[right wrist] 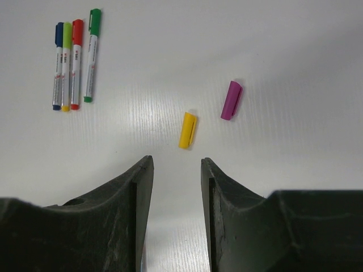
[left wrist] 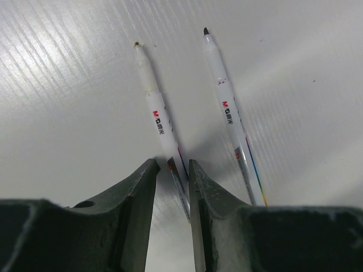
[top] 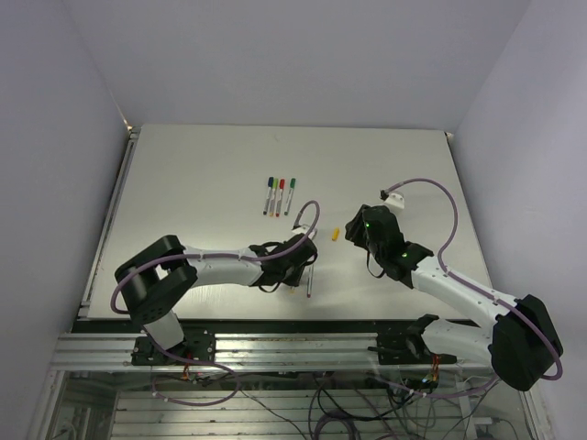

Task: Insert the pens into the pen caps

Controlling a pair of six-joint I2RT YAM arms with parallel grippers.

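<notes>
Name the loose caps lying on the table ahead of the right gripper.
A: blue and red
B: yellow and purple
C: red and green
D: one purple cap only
B: the right wrist view shows a yellow cap and a purple cap lying loose beyond the open right gripper, while the other caps there sit on pens.

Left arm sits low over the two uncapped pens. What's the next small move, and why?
Probably close the left tool on the thin white-grey uncapped marker pen lying between its jaws: they straddle the barrel with some gap, so it looks ungripped. The right tool hangs open near the stubby yellow plastic cap.
</notes>
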